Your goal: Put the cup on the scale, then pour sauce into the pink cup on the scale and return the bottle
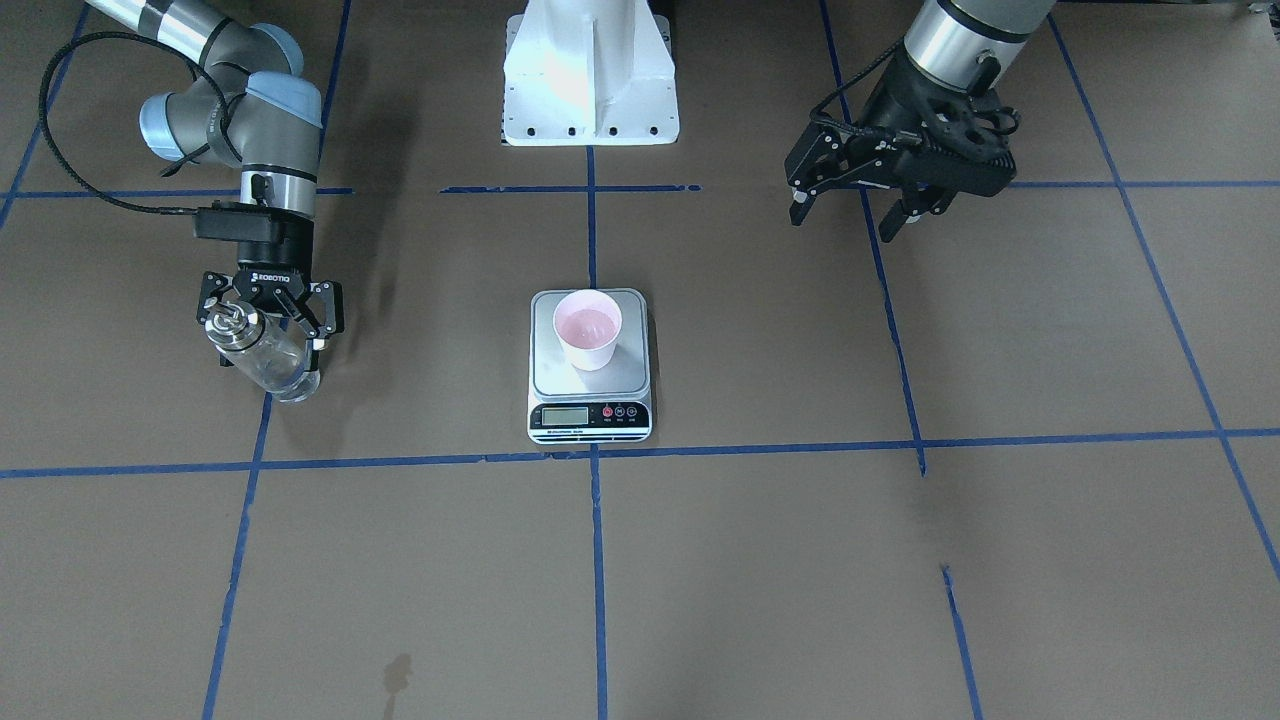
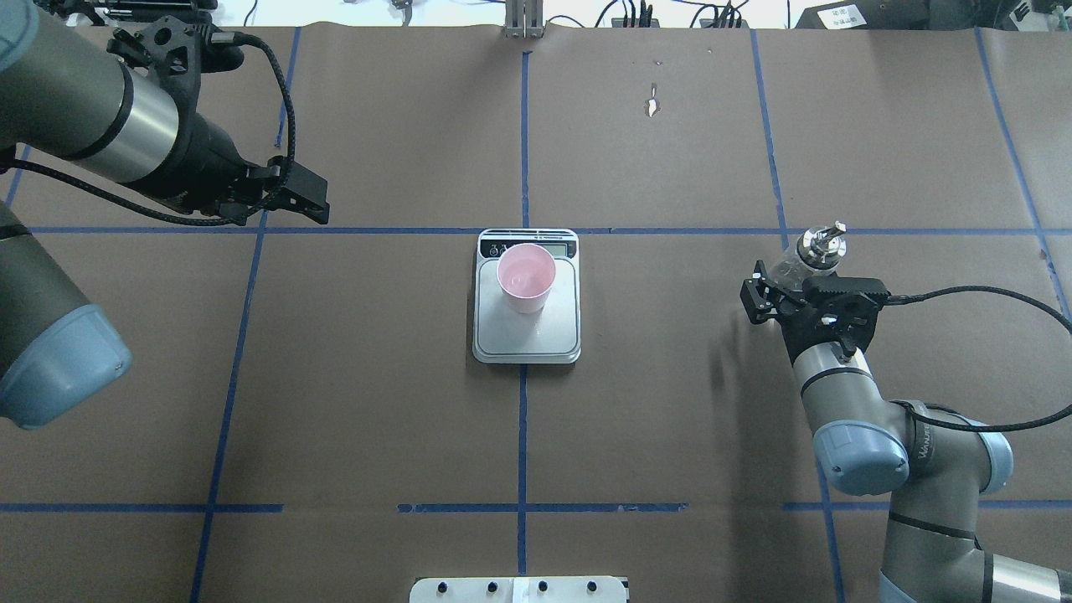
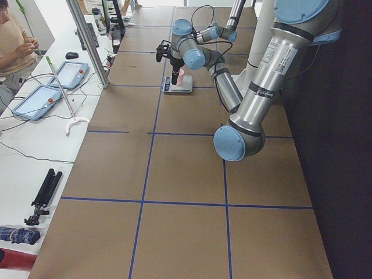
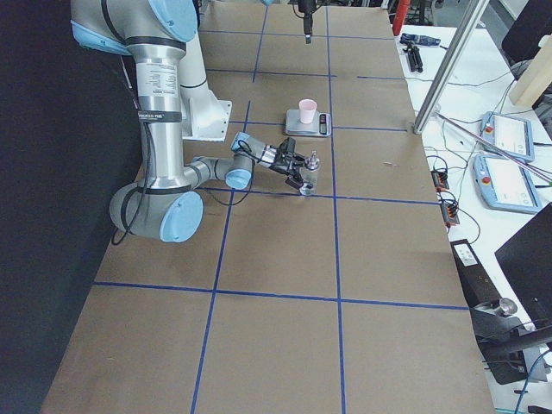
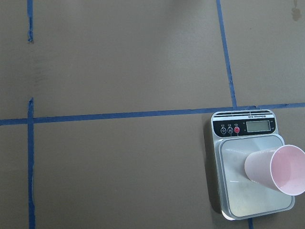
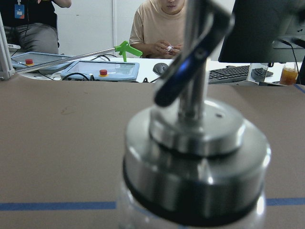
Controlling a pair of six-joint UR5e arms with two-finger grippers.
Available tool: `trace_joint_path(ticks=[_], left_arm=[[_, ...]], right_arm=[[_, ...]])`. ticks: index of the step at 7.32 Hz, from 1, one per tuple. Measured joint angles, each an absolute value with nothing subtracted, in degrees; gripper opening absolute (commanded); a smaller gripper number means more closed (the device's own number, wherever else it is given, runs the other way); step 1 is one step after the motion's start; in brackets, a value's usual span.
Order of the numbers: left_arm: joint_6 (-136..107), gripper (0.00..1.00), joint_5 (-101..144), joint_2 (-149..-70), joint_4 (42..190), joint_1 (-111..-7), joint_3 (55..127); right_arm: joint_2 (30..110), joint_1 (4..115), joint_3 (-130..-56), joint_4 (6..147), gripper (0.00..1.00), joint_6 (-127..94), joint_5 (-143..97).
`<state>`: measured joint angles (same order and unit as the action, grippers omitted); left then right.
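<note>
Right gripper (image 1: pixel 268 312) releasing bottle (image 1: pixel 262 350), standing at table's right side, well apart from scale (image 1: pixel 590 365). Long axis upright; spout tip points away from robot (only right wrist view shows cap (image 6: pixel 196 157) close). Left gripper (image 1: pixel 855 210) spread wide, holding nothing. Cup (image 1: pixel 587 329) upright on scale platform.

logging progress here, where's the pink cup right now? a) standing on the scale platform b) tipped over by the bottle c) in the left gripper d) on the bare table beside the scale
a: the cup stands upright on the scale platform, while the right gripper releases the bottle off to the side.
</note>
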<state>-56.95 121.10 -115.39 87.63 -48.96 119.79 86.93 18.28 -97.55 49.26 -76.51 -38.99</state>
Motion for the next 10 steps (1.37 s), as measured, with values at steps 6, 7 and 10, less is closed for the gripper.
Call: trace_joint_path(ticks=[6,7,10], left_arm=[[-56.93,0.99,121.04,-115.57,87.63,-48.96,119.65],[-56.91,0.99,121.03,-115.49,87.63,-48.96,119.6],[-55.35,0.99,120.97,-114.76,87.66,-49.14,119.15]], right_arm=[[93.52,11.54,-102.96,49.17,1.0,-77.3,-32.58],[95.15,10.2,-103.52,49.15,1.0,-77.71,-31.88],[102.35,8.02,-104.02,43.49,1.0,-77.67,-35.32]])
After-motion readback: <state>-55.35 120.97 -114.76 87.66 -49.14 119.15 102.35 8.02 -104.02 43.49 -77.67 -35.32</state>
